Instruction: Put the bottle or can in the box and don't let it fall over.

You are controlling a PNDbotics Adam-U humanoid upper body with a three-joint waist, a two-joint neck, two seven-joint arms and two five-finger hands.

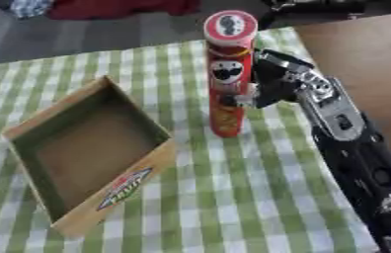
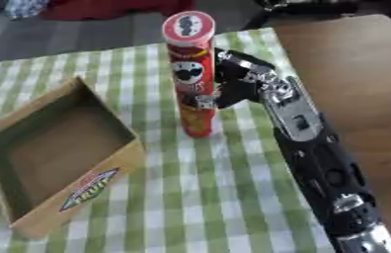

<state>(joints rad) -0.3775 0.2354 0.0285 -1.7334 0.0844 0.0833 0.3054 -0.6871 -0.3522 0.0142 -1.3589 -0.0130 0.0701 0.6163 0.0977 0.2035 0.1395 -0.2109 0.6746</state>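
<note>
A green-and-white checked cloth (image 1: 233, 197) covers most of the bench and lies flat, running from the near edge up toward the far edge. To the right of the cloth, a bare brown strip of bench (image 2: 363, 79) shows, with a rounded far corner. Beyond the bench lies a grey floor (image 1: 104, 32). At the top edge, a heap of red fabric (image 1: 121, 7) sits on the floor. In the top left corner is a scrap of blue-and-white patterned cloth (image 1: 26, 6).
</note>
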